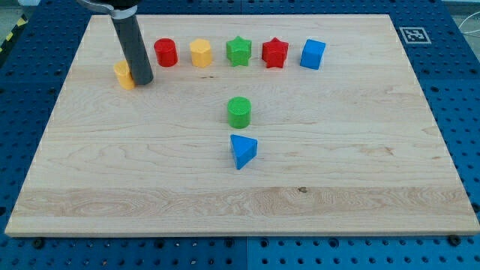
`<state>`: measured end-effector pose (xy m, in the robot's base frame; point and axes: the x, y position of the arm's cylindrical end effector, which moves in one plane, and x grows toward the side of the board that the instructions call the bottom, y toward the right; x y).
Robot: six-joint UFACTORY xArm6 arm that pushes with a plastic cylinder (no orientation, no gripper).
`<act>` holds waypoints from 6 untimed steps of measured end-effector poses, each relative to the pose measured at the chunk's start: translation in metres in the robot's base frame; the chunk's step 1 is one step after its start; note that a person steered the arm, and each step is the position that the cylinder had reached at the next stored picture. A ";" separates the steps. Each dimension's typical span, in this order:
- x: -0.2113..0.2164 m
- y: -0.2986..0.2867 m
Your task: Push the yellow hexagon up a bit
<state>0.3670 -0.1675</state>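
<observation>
A yellow hexagon [200, 53] stands in a row of blocks near the view's top, between a red cylinder [166, 52] and a green star [238, 52]. A second yellow block [123, 75] lies further left; the rod hides part of it and its shape is unclear. My tip [143, 80] rests on the board against that yellow block's right side, below and left of the red cylinder and well left of the yellow hexagon.
The row goes on to the right with a red star [275, 52] and a blue cube [313, 54]. A green cylinder [239, 112] and a blue triangle [242, 151] sit mid-board. The wooden board [360, 187] lies on a blue perforated table.
</observation>
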 end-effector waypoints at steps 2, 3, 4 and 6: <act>-0.004 0.073; -0.035 0.095; -0.088 0.094; -0.115 0.080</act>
